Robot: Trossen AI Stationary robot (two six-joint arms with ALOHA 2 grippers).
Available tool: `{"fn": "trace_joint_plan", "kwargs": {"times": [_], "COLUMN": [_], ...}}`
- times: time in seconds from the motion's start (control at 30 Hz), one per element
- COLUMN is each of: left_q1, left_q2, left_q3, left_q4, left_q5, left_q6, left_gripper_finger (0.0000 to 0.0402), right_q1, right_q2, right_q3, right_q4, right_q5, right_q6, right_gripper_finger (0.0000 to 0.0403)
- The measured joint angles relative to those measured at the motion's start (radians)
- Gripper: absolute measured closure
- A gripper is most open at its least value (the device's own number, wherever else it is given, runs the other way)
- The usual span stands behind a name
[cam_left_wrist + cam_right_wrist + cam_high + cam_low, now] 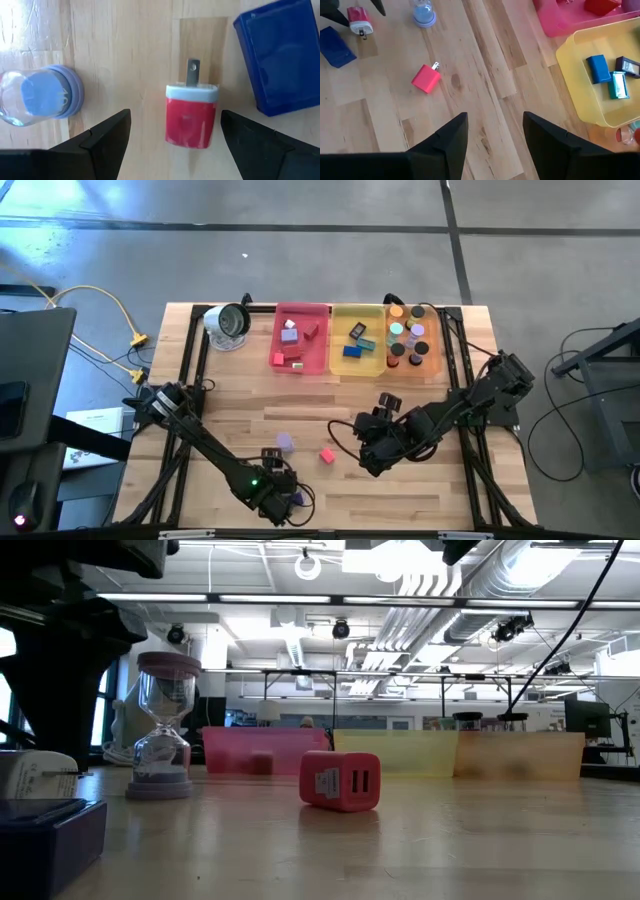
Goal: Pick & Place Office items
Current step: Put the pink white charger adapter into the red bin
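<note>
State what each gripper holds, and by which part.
Nothing is held. The left gripper is open around a red charger plug, not touching it. The right gripper is open and empty.

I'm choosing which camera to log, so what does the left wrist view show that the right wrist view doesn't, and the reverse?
Only the left wrist view shows the red charger block close up, lying on the wood between the open left gripper, metal prong outward.

Only the right wrist view shows the pink charger block lying alone, the pink tray, the yellow tray with blue pieces, and the right gripper, open, over bare wood.

Both show the red charger block, the blue block and the lavender hourglass.
</note>
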Motion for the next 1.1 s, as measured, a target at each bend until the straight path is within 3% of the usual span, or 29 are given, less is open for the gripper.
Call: {"fn": "trace_joint_plan", "kwargs": {"times": [0.3, 0.67, 0.87, 1.1], "left_q1": [0.018, 0.017, -0.006, -0.002], "left_q2": [0.001, 0.003, -0.007, -0.107], "left_q3": [0.000, 0.001, 0.001, 0.000], "left_q4": [0.030, 0.034, 0.032, 0.025], "left_q5": [0.017, 0.034, 0.053, 0.138], "left_q6": [0.001, -0.024, -0.149, -0.339], "left_gripper_finger": [0.0120, 0.0279, 0.0282, 0.0282], "right_q1": [0.000, 0.001, 0.002, 0.034], "right_q2": [0.000, 0.000, 0.000, 0.000], "right_q3": [0.000, 0.000, 0.000, 0.000], "right_q4": [0.000, 0.000, -0.002, -0.013], "right_q5": [0.000, 0.000, -0.009, -0.020], "right_q6": [-0.021, -0.075, -0.101, -0.156], "right_gripper_finger": [0.0225, 0.0225, 0.0225, 0.0225]}}
